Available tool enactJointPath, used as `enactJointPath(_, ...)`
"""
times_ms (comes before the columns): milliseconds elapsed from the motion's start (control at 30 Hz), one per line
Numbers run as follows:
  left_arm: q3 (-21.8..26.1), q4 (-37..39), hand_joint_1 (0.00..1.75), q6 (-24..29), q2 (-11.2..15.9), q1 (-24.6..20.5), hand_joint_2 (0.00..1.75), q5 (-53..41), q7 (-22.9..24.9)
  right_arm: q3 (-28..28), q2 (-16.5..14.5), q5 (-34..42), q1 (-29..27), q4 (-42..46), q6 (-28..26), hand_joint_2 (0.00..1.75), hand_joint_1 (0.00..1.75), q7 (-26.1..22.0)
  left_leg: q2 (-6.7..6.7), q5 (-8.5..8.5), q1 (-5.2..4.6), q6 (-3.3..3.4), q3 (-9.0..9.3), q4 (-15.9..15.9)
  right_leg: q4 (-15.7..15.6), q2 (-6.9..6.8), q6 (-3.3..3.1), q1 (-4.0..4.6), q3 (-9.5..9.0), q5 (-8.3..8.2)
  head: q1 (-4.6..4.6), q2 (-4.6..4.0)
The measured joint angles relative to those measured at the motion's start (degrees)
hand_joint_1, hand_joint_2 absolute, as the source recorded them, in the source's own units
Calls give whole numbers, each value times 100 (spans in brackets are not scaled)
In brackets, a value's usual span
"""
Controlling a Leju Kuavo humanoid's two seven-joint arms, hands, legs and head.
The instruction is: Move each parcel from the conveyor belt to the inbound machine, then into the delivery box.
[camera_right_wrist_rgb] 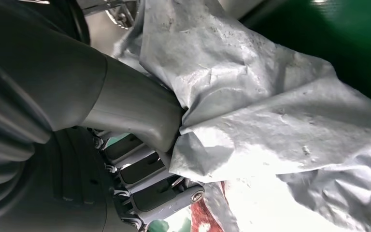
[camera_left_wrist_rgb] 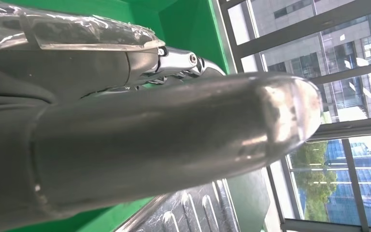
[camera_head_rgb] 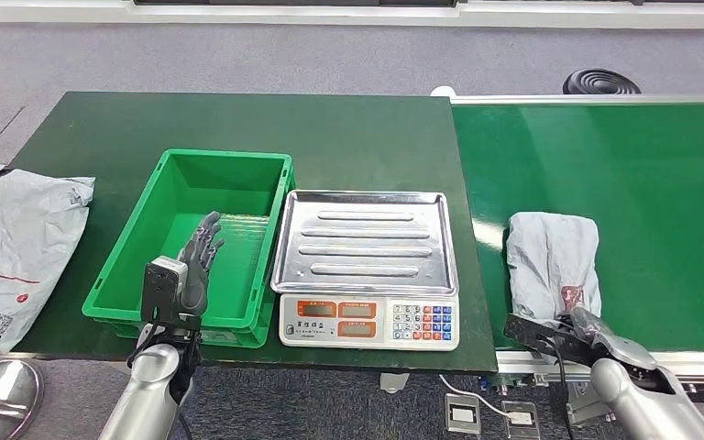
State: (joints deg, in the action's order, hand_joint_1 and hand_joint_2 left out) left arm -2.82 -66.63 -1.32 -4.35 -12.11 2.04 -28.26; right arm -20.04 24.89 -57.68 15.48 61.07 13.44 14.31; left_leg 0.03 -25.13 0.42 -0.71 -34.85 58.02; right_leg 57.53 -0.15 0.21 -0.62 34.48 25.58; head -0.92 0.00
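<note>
Right wrist view: right hand (camera_right_wrist_rgb: pixel 125 145) pinches parcel (camera_right_wrist_rgb: pixel 270 121); left hand (camera_head_rgb: pixel 197 261) open, empty.

The left arm rises from below with its hand (camera_head_rgb: pixel 194 266) upright, fingers (camera_head_rgb: pixel 207 235) extended, slightly apart and holding nothing. The right arm reaches forward low, its hand (camera_head_rgb: pixel 576 326) clamped on a grey parcel (camera_head_rgb: pixel 553 257), thumb (camera_right_wrist_rgb: pixel 140 113) pressing into the crumpled wrapping opposite the darker fingers (camera_right_wrist_rgb: pixel 145 181).

The left robot hand (camera_left_wrist_rgb: pixel 149 130), thumb foremost, hangs over the green bin (camera_left_wrist_rgb: pixel 183 24) beside a ridged steel tray (camera_left_wrist_rgb: pixel 193 212).
</note>
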Motion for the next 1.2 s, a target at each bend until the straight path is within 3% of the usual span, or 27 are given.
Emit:
enactJointPath(233, 25, -137, 0, 36, 0, 91, 0, 60, 40, -24, -177, 161, 186, 1, -422, 175, 175, -170, 1, 0, 0, 0, 0, 0, 1, -1, 0, 0, -1, 0, 0, 0)
enactJointPath(433, 128, -417, 0, 65, -5, 284, 0, 100, 124, 74, -450, 734, 339, 199, -1385, 175, 175, -581, 9, 0, 0, -1, 5, -1, 1, 5, 0, 1, -1, 0, -2, 0)
enactJointPath(600, 153, -532, 0, 64, -22, 350, 0, 100, 152, 373, -683, 1044, 380, 777, -2695, 175, 175, -1316, 2, 1, 1, -1, 6, -1, 1, -2, -1, 1, -3, 1, -2, 0)
enactJointPath(733, 153, -547, 0, 64, -43, 362, 0, 104, 151, 576, -772, 1210, 345, 1118, -3062, 175, 175, -1638, -1, 2, -1, 0, 6, 0, 1, -4, 0, -1, -4, 1, -1, 0)
enactJointPath(1033, 153, -531, 0, 45, -146, 382, 0, 96, 156, 788, -966, 1591, 353, 1875, -4516, 175, 175, -3058, -1, 2, -4, 1, 6, 0, 1, -4, 1, -3, -5, 1, -1, 0)
enactJointPath(1200, 149, -474, 0, 11, -186, 380, 0, 70, 145, 698, -1043, 1356, 473, 2028, -4872, 175, 175, -3377, -1, 2, -3, 1, 7, 0, 1, -5, 1, -3, -7, 1, -2, 0)
